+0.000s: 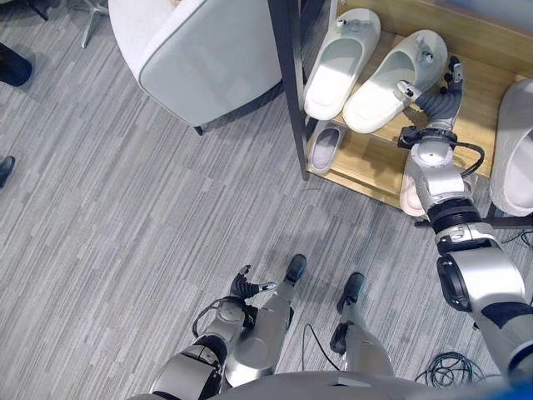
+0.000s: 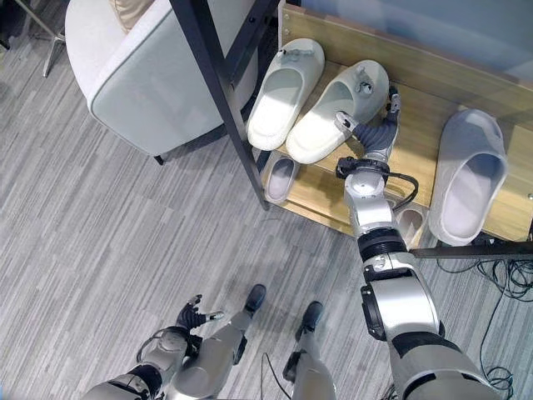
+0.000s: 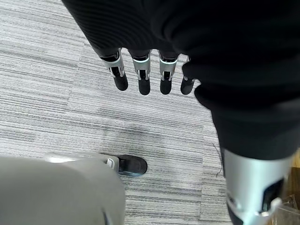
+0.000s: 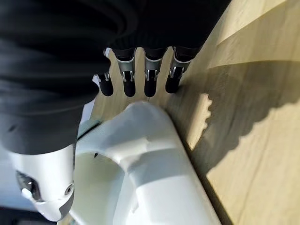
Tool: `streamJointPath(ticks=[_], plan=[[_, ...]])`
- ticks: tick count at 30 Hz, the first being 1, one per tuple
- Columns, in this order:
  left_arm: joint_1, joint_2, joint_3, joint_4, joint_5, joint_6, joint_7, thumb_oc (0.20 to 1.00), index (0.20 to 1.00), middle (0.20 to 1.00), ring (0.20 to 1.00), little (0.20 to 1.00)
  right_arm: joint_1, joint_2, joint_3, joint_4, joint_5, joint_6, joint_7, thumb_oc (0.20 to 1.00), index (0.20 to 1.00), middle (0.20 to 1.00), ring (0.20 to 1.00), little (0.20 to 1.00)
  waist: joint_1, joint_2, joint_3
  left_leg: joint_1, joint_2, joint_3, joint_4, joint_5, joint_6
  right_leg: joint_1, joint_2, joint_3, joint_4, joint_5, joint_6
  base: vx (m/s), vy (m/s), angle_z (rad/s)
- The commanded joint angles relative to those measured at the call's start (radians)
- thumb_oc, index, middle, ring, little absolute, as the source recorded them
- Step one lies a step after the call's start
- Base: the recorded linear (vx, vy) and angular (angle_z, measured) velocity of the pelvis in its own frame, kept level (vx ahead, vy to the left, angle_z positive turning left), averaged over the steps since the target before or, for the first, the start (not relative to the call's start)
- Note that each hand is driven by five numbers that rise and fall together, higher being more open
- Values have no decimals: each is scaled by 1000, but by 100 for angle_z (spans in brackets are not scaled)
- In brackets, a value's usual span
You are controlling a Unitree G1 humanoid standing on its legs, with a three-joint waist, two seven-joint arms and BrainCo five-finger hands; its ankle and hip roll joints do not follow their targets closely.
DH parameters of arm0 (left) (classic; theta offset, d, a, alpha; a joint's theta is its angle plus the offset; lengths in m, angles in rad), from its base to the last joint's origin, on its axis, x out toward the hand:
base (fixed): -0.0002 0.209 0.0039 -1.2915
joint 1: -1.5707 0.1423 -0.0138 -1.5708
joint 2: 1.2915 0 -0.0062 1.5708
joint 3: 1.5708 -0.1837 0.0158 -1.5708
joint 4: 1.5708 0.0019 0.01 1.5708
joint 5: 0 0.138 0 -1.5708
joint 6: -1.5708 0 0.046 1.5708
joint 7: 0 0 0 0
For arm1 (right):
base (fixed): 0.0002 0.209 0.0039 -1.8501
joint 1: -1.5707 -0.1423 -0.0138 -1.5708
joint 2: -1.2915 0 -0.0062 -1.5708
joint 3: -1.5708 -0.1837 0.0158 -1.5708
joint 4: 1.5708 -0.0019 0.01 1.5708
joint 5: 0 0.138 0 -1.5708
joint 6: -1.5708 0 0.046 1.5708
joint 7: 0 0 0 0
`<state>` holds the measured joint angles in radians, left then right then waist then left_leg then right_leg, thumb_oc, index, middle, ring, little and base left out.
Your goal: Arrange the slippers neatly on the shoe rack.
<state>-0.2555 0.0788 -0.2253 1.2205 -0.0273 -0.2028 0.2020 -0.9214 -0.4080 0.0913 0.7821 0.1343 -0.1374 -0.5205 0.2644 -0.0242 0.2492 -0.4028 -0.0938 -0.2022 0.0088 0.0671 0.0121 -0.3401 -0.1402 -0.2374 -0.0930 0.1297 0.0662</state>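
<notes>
Two white slippers lie side by side on the top wooden shelf (image 1: 479,75) of the shoe rack, the left one (image 1: 341,62) and the right one (image 1: 391,83). My right hand (image 1: 437,98) is at the right slipper's toe end. Its thumb reaches over the slipper's wall and its straight fingers (image 4: 150,84) lie along the outside, above the white upper (image 4: 150,154). A larger pale grey slipper (image 2: 470,175) lies further right on the same shelf. Three small slippers (image 1: 326,146) (image 2: 408,221) sit on the lower shelf. My left hand (image 1: 250,287) hangs open low by my side, holding nothing.
The rack's black post (image 1: 290,83) stands at its left end. Just left of it is a white armchair (image 1: 200,50). A person's dark shoes (image 1: 12,67) show at the far left edge. Grey striped carpet (image 1: 125,233) spreads in front of the rack.
</notes>
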Motion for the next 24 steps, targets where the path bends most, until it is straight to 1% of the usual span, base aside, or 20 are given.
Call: streamJointPath(ticks=[1, 3, 4, 8, 9, 11, 13, 17, 19, 21, 24], plan=[[6, -12, -13, 70, 4, 16, -6, 1000, 1000, 1000, 1000, 1000, -96, -125, 40, -39, -35, -38, 20, 1000, 1000, 1000, 1000, 1000, 30, -1, 48, 18, 3, -35, -96, -6, -109, 204, -12, -19, 6, -20, 35, 0, 0, 0], [4, -12, -14, 65, 4, 17, -7, 1000, 1000, 1000, 1000, 1000, -108, -137, 50, -27, -31, -42, 22, 1000, 1000, 1000, 1000, 1000, 32, 0, 50, 18, 3, -35, -96, -5, -109, 205, -12, -18, 6, -20, 35, 0, 0, 0], [4, -10, -15, 56, 6, 15, -12, 1000, 1000, 1000, 1000, 1000, -141, -175, 88, -16, -40, -50, 31, 1000, 1000, 1000, 1000, 1000, 33, 0, 53, 18, 3, -33, -96, -4, -109, 204, -12, -19, 6, -18, 36, 0, 0, 0], [7, -6, -22, 38, 7, 13, -19, 1000, 1000, 1000, 1000, 1000, -206, -239, 179, 8, -60, -61, 57, 1000, 1000, 1000, 1000, 1000, 40, 1, 61, 25, 3, -28, -96, -6, -112, 209, -13, -18, 6, -20, 37, 0, 0, 0], [5, -7, -22, 38, 7, 13, -19, 1000, 1000, 1000, 1000, 1000, -208, -240, 180, 9, -60, -62, 57, 1000, 1000, 1000, 1000, 1000, 38, 2, 60, 20, 2, -30, -96, -1, -111, 205, -14, -20, 6, -17, 38, 0, 0, 0], [7, -5, -27, 35, 4, 11, -23, 1000, 1000, 1000, 1000, 1000, -246, -258, 223, 40, -49, -67, 69, 1000, 1000, 1000, 1000, 1000, 40, 0, 60, 18, 2, -28, -96, 1, -111, 204, -14, -19, 6, -18, 38, 0, 0, 0], [11, -5, -30, 39, -1, 10, -27, 1000, 1000, 1000, 1000, 1000, -263, -254, 245, 51, -32, -70, 82, 1000, 1000, 1000, 1000, 1000, 42, 0, 59, 16, 2, -27, -96, 3, -112, 204, -14, -19, 6, -18, 38, 0, 0, 0], [14, -3, -34, 44, -5, 10, -31, 1000, 1000, 1000, 1000, 1000, -273, -234, 246, 60, -11, -74, 89, 1000, 1000, 1000, 1000, 1000, 44, -1, 56, 14, 1, -27, -96, 3, -112, 203, -15, -20, 6, -18, 38, 0, 0, 0], [13, -4, -35, 51, -11, 9, -32, 1000, 1000, 1000, 1000, 1000, -266, -196, 231, 57, 7, -71, 91, 1000, 1000, 1000, 1000, 1000, 45, -5, 53, 12, 2, -24, -96, 3, -113, 204, -15, -19, 6, -19, 36, 0, 0, 0], [14, -5, -36, 52, -11, 10, -33, 1000, 1000, 1000, 1000, 1000, -263, -188, 223, 65, 8, -71, 89, 1000, 1000, 1000, 1000, 1000, 44, -4, 54, 13, 2, -24, -96, 3, -113, 205, -14, -19, 6, -19, 36, 0, 0, 0], [9, -9, -33, 55, -21, 9, -29, 1000, 1000, 1000, 1000, 1000, -249, -146, 190, 79, 20, -65, 75, 1000, 1000, 1000, 1000, 1000, 44, -2, 54, 15, 2, -25, -96, 2, -112, 206, -14, -15, 6, -19, 34, 0, 0, 0]])
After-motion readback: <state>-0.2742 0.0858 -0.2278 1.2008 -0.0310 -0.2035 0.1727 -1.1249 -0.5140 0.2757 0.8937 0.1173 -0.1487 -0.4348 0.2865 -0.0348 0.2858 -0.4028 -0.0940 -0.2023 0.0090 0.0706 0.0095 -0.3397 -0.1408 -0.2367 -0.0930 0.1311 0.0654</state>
